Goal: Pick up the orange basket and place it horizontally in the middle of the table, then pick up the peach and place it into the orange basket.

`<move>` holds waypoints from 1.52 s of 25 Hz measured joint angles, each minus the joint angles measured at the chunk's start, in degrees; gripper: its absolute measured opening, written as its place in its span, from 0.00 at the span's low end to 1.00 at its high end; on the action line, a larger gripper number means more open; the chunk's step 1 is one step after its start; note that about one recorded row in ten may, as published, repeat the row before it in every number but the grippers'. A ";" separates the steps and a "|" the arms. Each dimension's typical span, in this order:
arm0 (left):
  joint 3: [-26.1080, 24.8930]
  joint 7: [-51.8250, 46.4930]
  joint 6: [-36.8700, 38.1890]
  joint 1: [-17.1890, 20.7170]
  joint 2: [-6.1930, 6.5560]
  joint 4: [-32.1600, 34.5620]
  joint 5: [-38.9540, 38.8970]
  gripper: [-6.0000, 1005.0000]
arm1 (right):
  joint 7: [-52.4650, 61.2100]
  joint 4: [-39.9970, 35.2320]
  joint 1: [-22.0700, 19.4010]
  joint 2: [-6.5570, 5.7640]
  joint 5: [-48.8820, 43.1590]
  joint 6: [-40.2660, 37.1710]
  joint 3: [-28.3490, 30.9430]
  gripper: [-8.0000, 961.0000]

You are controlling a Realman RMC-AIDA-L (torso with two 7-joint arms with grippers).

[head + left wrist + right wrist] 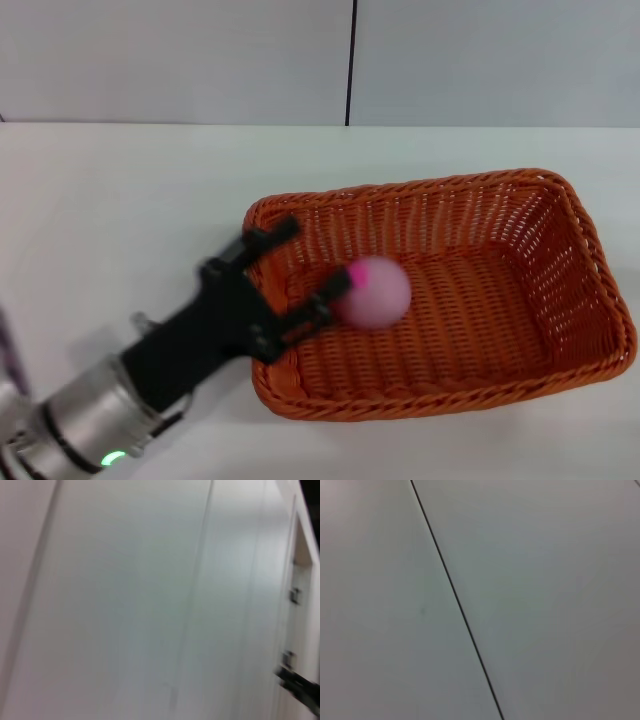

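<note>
Peach (pixel 377 291) inside orange basket (pixel 560 330) — left hand (pixel 312 258) spread beside it.

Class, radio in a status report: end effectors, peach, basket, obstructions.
Left end effector open over orange woven basket, one finger beside pale-pink round peach. Peach inside basket. Right end effector out of view. Nothing obstructing.

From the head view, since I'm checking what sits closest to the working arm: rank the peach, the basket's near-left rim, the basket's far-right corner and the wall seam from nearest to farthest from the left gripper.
From the left gripper:
1. The peach, by its lower fingertip, inside the orange basket; contact unclear.
2. Near-left rim, beside the upper finger; too close to rank against the peach.
3. Far-right corner, across the basket.
4. Wall seam, behind the table.
</note>
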 joint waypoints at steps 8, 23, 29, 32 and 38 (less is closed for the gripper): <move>-13.76 0.05 -8.13 8.32 0.24 5.29 -0.82 0.82 | -0.17 -0.57 -0.06 -0.13 0.00 3.10 1.76 0.60; -38.23 0.17 -7.61 17.41 -0.17 11.79 -0.76 0.82 | -4.09 -3.60 2.02 0.01 -0.54 8.48 1.15 0.60; -40.84 -0.28 -6.67 17.85 -0.19 11.82 -0.78 0.82 | -5.97 -3.17 3.32 0.23 -1.31 8.87 1.06 0.60; -41.31 -0.29 -5.85 17.86 -0.14 11.82 -0.78 0.82 | -5.99 -3.10 3.88 0.30 -1.34 9.70 1.04 0.60; -42.36 -0.32 -5.01 17.84 -0.18 11.82 -0.78 0.82 | -5.97 -2.83 4.96 0.30 -1.34 10.26 0.29 0.60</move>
